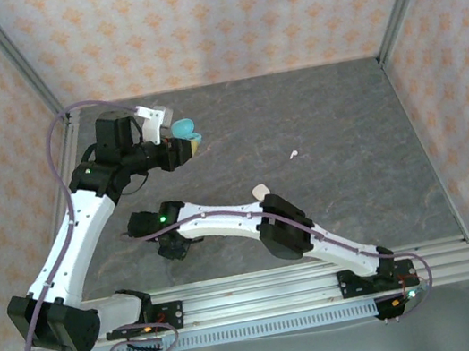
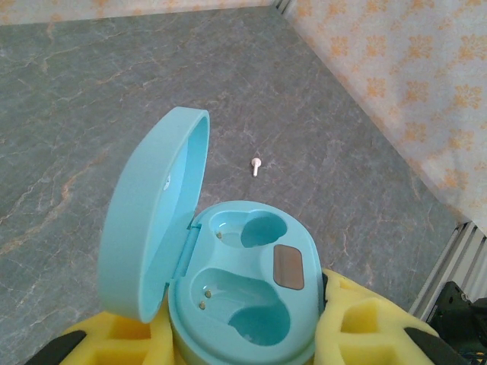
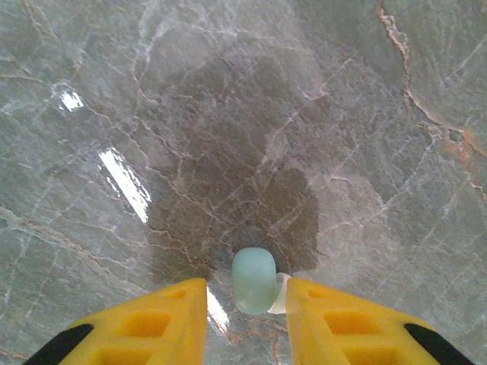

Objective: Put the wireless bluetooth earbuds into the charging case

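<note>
My left gripper [image 2: 240,331] is shut on the pale teal charging case [image 2: 251,281], its yellow fingers [image 2: 365,319] pressing both sides. The lid [image 2: 152,213] stands open to the left and both wells are empty. From above, this gripper [image 1: 182,143] holds the case [image 1: 185,130] over the far left of the table. My right gripper [image 3: 246,287] is open, low over the table, with a pale teal earbud [image 3: 253,278] between its fingers. The earbud's white tip is against the right finger [image 3: 335,319], and a gap shows on the left. A white earbud [image 2: 256,165] [image 1: 295,156] lies loose on the table.
The grey marble table [image 1: 334,121] is walled in by patterned panels and metal posts [image 1: 396,10]. The right arm [image 1: 251,218] stretches leftwards across the near middle, with its gripper [image 1: 174,246] near the left arm. A small pale object [image 1: 261,191] peeks out behind it.
</note>
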Controlling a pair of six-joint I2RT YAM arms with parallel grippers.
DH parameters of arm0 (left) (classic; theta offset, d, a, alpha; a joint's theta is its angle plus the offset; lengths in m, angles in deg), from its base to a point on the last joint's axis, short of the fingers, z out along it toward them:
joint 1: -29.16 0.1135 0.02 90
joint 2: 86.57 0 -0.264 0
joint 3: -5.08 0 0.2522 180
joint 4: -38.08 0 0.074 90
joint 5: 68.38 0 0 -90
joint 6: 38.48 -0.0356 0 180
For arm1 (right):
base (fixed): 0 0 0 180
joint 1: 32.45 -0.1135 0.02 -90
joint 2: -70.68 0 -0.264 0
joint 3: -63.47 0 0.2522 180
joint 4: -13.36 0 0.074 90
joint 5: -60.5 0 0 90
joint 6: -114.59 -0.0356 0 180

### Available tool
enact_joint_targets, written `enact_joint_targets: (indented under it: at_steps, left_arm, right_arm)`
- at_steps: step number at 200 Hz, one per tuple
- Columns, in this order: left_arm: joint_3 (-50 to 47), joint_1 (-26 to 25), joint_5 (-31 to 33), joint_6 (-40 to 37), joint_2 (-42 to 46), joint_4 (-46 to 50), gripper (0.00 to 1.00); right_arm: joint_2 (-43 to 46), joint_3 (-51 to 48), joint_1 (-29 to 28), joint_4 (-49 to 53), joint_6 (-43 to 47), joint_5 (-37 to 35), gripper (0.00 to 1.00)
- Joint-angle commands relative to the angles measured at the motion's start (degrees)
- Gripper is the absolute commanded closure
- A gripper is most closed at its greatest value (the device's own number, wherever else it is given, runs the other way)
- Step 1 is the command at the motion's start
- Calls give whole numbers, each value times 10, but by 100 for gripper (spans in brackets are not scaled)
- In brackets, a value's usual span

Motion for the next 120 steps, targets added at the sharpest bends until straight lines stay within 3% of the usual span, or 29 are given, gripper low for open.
enact_joint_targets:
  at_steps: [1,53,120]
  left_arm:
    - [17,3,-17,-4,-1,-17,80]
    - [18,3,-20,-4,-7,-17,80]
    - [3,4,-25,-12,3,-26,81]
  right_arm:
    - [-14,19,2,17,11,-3,68]
    - [-29,30,3,24,17,2,70]
    - [-18,36,8,50,-6,6,85]
